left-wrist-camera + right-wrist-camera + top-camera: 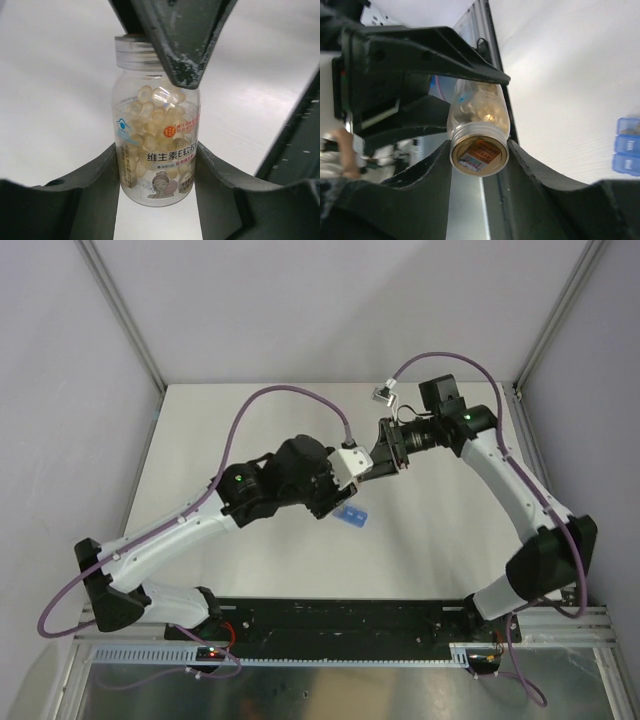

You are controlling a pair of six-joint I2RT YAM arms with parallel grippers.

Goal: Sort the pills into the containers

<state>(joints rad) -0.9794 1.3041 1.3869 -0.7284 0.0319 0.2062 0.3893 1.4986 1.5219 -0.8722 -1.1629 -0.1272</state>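
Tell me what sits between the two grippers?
A clear pill bottle: left gripper grips its body, right gripper its top end; both wrist views show it.

Surface (430,540) — white, matte, evenly lit, shadows soft. Pale lavender-grey enclosure: back panel (330,300), left panel (50,390), right panel (612,360). Aluminium left corner post (120,310), right corner post (563,310). Near edge — black base plate (340,618), slotted cable duct (300,652), bare metal sheet (330,692).
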